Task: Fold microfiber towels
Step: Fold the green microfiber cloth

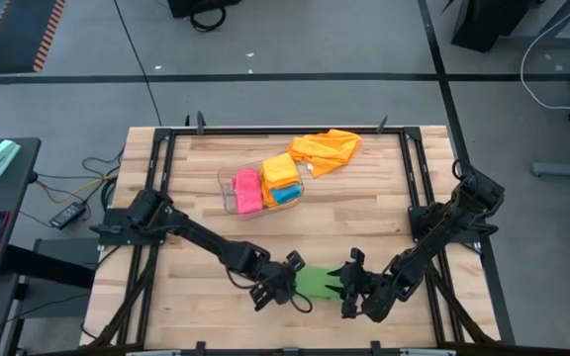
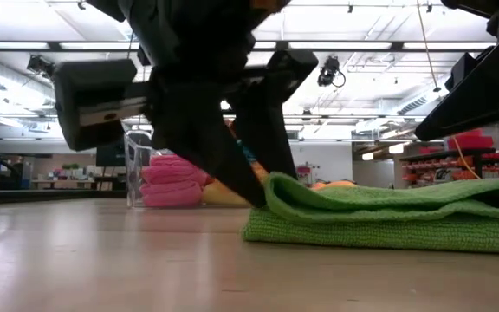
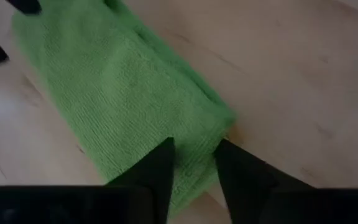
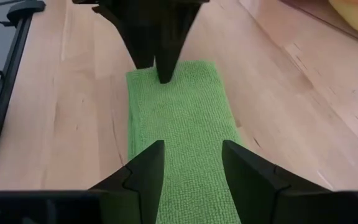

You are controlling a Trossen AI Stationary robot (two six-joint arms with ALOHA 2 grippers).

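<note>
A green microfiber towel (image 1: 318,281) lies folded into a narrow strip near the table's front edge, between my two grippers. My left gripper (image 1: 293,280) is at the strip's left end and is closing on it. My right gripper (image 1: 347,289) is open. Its two fingers stand over the strip's right end (image 4: 191,186); I cannot tell whether they touch it. A clear bin (image 1: 228,182) at the middle of the table holds folded pink (image 1: 247,190), orange (image 1: 280,170) and blue (image 1: 285,195) towels. A loose orange towel (image 1: 327,148) lies crumpled behind the bin. My left gripper is closing its two fingers on the green towel's left end (image 3: 194,155). The fingers (image 2: 232,173) slant down onto it from above and from the table's left. The folded layers reach between the fingertips. The towel lies flat on the table.
The bin and the loose orange towel are at the middle and far side of the table. Bare wood (image 1: 196,297) lies on either side of the green towel. Dark frame rails (image 1: 162,168) run along the table's edges.
</note>
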